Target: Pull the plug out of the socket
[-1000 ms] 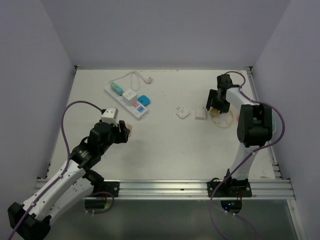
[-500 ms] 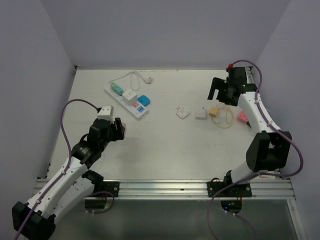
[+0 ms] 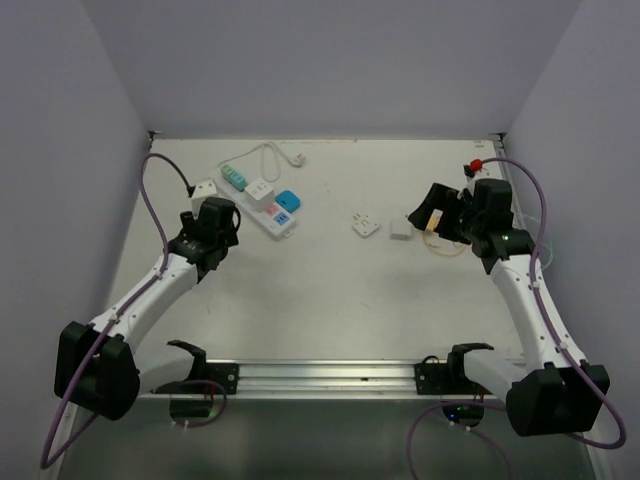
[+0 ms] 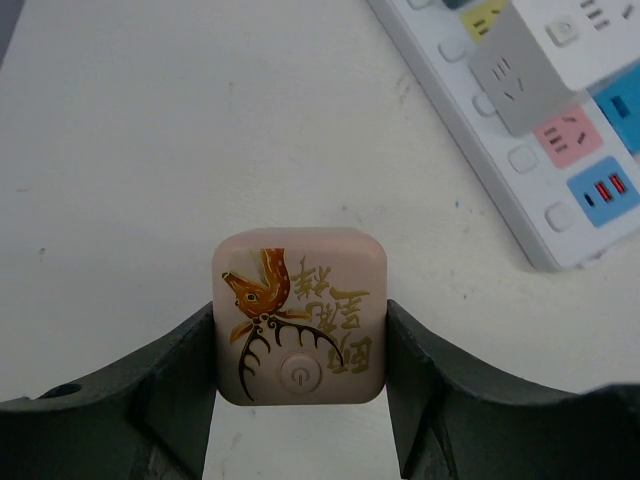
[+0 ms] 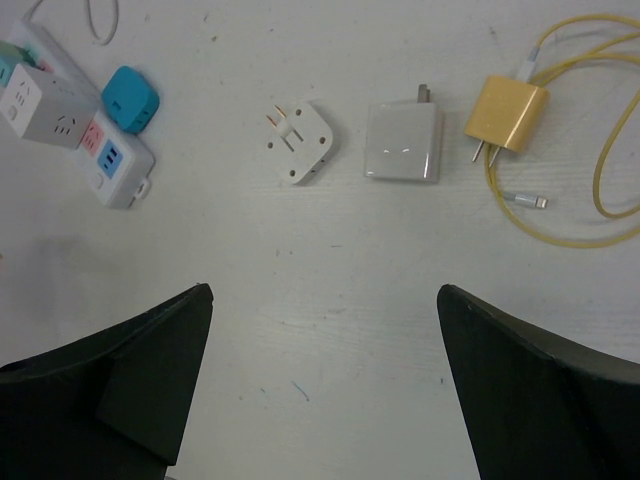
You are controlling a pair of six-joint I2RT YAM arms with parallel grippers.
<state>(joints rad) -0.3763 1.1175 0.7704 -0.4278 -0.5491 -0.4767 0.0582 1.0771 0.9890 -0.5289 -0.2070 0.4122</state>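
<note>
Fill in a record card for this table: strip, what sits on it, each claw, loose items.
strip: white, long, cord curling behind it
on strip: white cube, teal plug
left claw: shut on pink cube with deer print, held clear of the strip
right claw: open, empty
loose: blue cube beside strip; white adapter, prongs up; white charger; yellow charger

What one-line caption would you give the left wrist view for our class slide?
Left gripper holds a pink deer-print cube between its fingers, the white power strip lying at upper right.
</note>
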